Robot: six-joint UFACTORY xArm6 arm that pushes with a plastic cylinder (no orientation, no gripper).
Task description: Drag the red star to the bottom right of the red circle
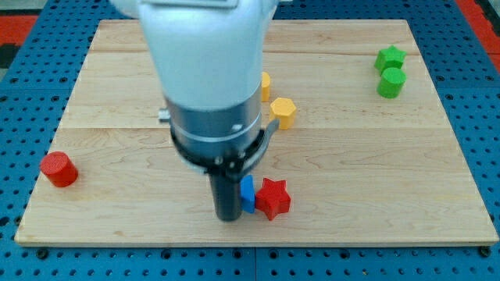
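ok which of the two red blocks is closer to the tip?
The red star, just to the view's right of my tip, with a blue block between them. The red cylinder sits far off near the board's left edge.

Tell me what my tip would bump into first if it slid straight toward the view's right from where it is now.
Most likely the blue block, a sliver of which shows right beside my tip on its right. The red star sits just past it, touching or nearly so. Depth is unclear, so the tip might pass just below the blue block.

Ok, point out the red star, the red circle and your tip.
red star (273,198), camera view, middle of its top face.
red circle (57,167), camera view, middle of its top face.
my tip (228,216), camera view, rod's very end.
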